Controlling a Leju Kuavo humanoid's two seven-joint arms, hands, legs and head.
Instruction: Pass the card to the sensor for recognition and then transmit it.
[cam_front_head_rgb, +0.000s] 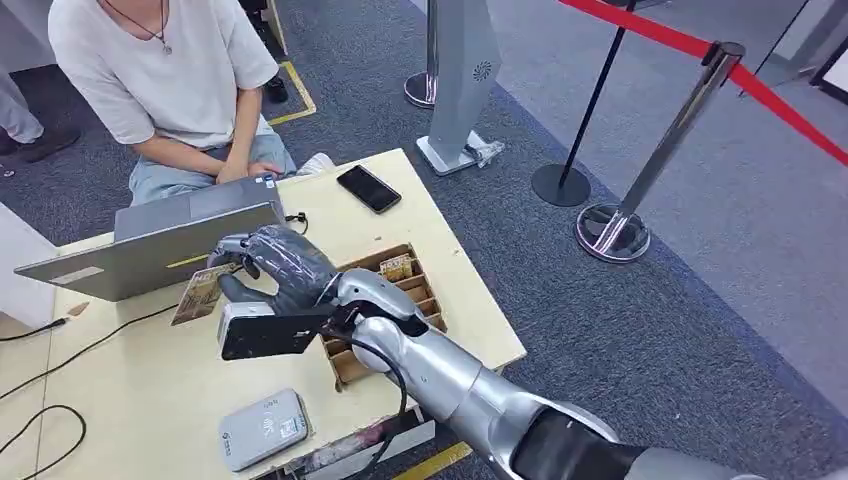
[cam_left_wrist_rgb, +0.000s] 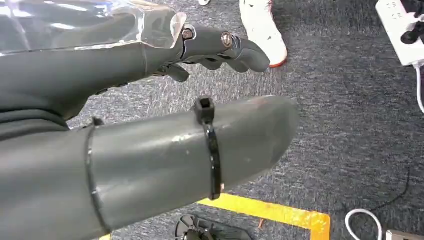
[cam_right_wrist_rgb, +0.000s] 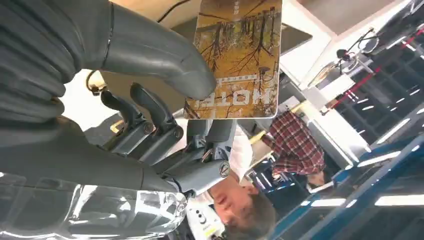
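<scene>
a: where was the hotel key card (cam_front_head_rgb: 199, 293)?

b: pinched in the right hand (cam_front_head_rgb: 268, 268), between the thumb and the darker fingers (cam_right_wrist_rgb: 150, 107). in the right wrist view the thumb lay across the card's face, which showed autumn trees and the word "hotel". the hand was raised over the pale wooden table (cam_front_head_rgb: 130, 385), just in front of the open grey laptop (cam_front_head_rgb: 150, 248).

a: and the sensor?

b: the grey card reader (cam_front_head_rgb: 264, 428) lay flat near the table's front edge, well apart from the card and closer to the robot.

a: the left hand (cam_left_wrist_rgb: 150, 115)?

b: it hung over dark carpet with a yellow floor line (cam_left_wrist_rgb: 267, 211). it held nothing, thumb and fingers apart.

a: anything else on the table?

b: a wooden divided box (cam_front_head_rgb: 400, 285) with more cards standing in a far compartment, partly hidden by the right arm, and a black phone (cam_front_head_rgb: 368, 188) near the far edge. a person in a white t-shirt (cam_front_head_rgb: 165, 70) sat behind the laptop.
</scene>
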